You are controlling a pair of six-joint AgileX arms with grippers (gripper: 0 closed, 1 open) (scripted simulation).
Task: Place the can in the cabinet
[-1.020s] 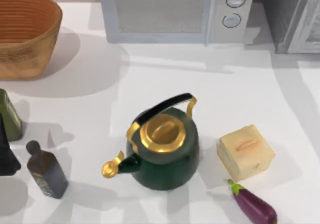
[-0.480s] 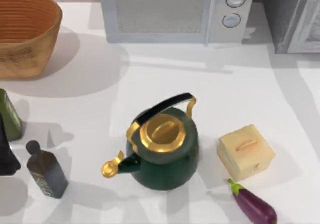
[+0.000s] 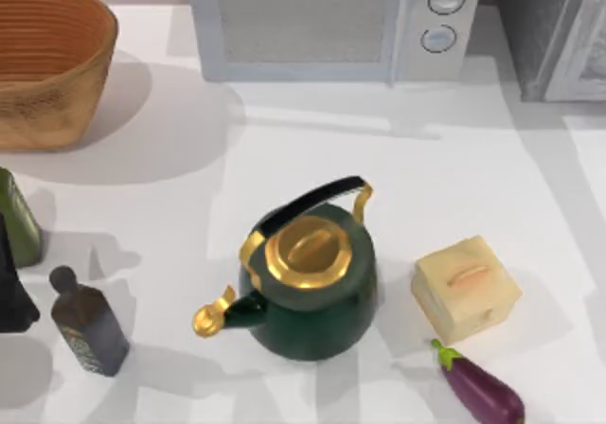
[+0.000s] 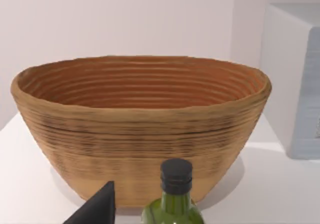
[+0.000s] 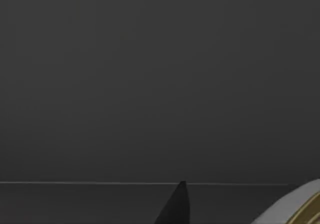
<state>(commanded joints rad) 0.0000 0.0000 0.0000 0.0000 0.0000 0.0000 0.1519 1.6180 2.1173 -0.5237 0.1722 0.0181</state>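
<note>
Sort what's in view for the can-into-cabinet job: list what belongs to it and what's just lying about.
Belongs to the job:
cabinet, at the table's far right corner

Just lying about:
microwave
basket
kettle
tan box
eggplant
dark bottle
green bottle

The right wrist view is dark.

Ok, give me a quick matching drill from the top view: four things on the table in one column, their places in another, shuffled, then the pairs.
Things:
1. basket
2. kettle
3. eggplant
4. microwave

Places:
A. far edge, middle of the table
B. near edge, right side
C. far left corner
D. middle of the table, left of the tan box

Pairs: 1-C, 2-D, 3-B, 4-A
</note>
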